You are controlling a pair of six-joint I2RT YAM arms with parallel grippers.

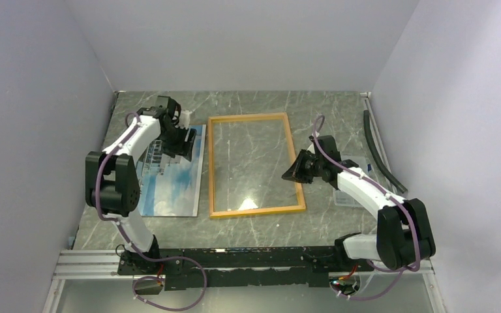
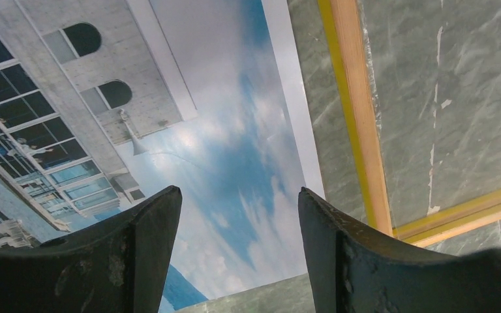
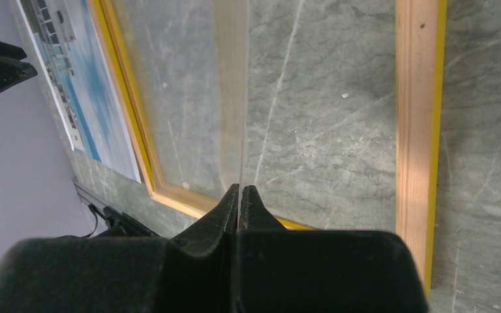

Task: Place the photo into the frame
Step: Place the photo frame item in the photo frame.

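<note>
Photo flat, face up, just left of frame (wood back up).

We can read no text, label, brand, number or sign in any of the three views. The large thin rectangular print of a white building against blue cloudy sky carries no lettering that we can make out. The rectangular picture frame with a narrow yellow border and clear pane bears no marking either. A pale flat item on the grey marbled tabletop has a small dark mark that is too small for us to read.
</note>
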